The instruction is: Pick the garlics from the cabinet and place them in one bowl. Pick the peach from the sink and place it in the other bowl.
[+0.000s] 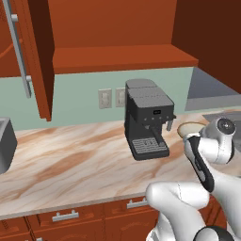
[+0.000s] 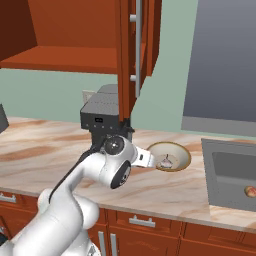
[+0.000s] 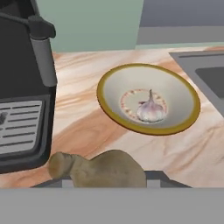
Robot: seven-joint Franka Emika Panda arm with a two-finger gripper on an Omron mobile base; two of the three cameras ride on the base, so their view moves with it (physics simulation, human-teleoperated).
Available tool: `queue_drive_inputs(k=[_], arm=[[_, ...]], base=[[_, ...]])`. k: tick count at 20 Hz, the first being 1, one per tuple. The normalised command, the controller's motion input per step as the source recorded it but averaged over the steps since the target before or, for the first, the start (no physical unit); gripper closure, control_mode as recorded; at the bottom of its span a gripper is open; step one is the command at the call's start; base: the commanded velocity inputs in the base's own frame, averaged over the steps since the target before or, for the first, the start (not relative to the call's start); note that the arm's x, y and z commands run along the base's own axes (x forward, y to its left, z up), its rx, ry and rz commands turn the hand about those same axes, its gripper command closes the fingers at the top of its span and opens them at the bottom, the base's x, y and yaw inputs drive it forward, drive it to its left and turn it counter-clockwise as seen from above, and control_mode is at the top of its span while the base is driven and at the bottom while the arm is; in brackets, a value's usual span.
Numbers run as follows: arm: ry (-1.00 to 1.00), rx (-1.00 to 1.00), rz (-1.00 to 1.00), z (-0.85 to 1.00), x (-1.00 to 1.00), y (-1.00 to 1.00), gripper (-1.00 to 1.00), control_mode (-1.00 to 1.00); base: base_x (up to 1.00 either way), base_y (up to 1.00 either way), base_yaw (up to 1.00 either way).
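A tan bowl [image 3: 106, 107] with a yellow rim stands on the counter right of the coffee machine, and a pale whitish-pink garlic [image 3: 151, 109] lies in it. My gripper [image 3: 107, 180] hovers just short of the bowl, shut on the duller grey-brown garlic [image 3: 105, 168], which hides most of the fingers. From the right base view the gripper [image 2: 151, 160] reaches the bowl [image 2: 181, 151] at its left rim, with the pale garlic [image 2: 166, 161] inside. The peach [image 2: 250, 191] lies in the dark sink [image 2: 225, 170]. The cabinet [image 1: 117, 56] stands open, its door [image 2: 127, 50] swung out.
A black coffee machine [image 1: 146, 117] stands close on the left of the bowl, its steam wand [image 3: 43, 52] near my hand. The open cabinet door [image 1: 40, 56] hangs over the counter. The marble counter [image 1: 70, 155] runs left, with drawers [image 1: 66, 216] below.
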Motion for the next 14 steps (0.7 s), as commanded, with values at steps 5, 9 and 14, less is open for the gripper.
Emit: queue_drive_inputs(k=[5, 9, 14], arm=[[0.03, 0.01, 0.00, 0.00, 0.42, -0.42, 1.00, -1.00], [0.10, 0.03, 0.00, 0.00, 0.34, -0.37, 1.00, -1.00], [0.10, 0.01, 0.00, 0.00, 0.39, -0.27, 1.00, -1.00]], base=[[0.00, 0.00, 0.00], [0.00, 0.00, 0.00], [0.00, 0.00, 0.00]])
